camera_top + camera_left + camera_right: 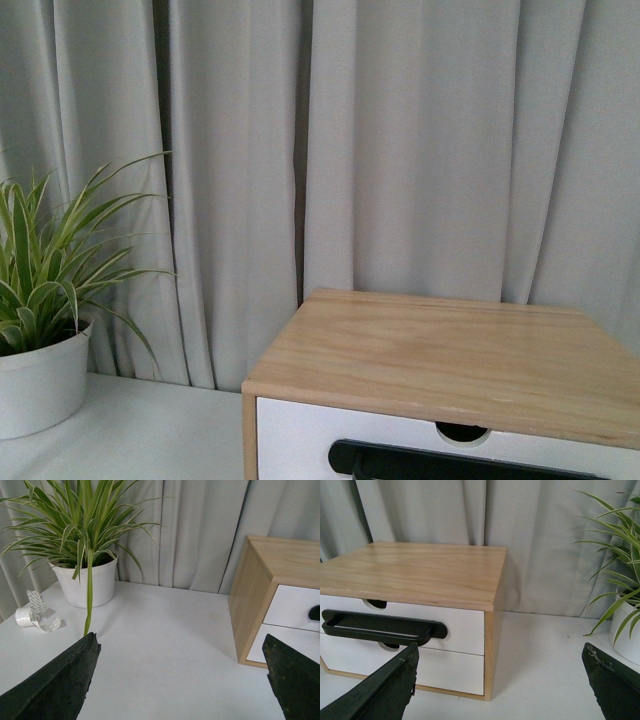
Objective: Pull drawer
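Note:
The drawer (462, 627) has a white front, a long black bar handle (380, 625) and a half-round cutout in its top edge. It sits flush in the light wood cabinet (420, 572). In the front view only the drawer's upper strip (300, 430) and the handle (450, 465) show at the bottom edge; neither arm is in that view. My right gripper (501, 647) is open, short of the cabinet's corner, one finger (385, 690) just below the handle's end and apart from it. My left gripper (180, 639) is open over bare table, with the drawer front (295, 607) to one side.
A second white drawer front (450, 667) lies below the first. A potted striped plant (87, 582) stands on the white table (165, 630) beside the cabinet, a roll of tape (30, 616) near it. Grey curtains (400, 150) hang close behind.

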Available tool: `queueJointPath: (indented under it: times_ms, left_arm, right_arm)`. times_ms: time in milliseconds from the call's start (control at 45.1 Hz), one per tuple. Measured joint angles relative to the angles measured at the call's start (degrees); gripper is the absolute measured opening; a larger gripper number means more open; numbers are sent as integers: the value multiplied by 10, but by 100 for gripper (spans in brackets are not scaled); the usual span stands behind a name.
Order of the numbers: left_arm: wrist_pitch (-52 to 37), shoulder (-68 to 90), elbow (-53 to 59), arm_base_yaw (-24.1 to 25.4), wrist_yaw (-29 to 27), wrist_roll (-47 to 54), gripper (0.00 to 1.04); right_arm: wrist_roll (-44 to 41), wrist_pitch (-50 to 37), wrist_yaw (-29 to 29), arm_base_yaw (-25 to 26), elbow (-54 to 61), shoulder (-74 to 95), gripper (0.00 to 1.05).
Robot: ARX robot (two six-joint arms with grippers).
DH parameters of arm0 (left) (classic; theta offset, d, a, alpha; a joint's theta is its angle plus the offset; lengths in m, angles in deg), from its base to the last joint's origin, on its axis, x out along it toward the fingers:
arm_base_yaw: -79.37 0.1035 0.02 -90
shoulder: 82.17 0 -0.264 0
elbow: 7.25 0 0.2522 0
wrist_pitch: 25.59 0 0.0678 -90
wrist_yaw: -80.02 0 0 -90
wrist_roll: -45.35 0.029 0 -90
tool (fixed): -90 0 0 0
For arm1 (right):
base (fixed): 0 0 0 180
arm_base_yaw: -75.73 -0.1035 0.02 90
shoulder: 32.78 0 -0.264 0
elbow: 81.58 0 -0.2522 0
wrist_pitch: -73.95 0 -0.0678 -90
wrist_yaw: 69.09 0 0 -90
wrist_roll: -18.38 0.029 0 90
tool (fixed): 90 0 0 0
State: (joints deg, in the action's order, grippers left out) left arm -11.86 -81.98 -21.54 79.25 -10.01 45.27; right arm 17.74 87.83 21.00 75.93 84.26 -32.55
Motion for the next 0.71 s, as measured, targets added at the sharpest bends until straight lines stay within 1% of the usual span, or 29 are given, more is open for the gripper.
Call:
queueJointPath:
  times_ms: [709]
  left_arm:
    - [0,0,0,0,0,0,99]
  right_arm:
    - [0,0,0,0,0,0,96]
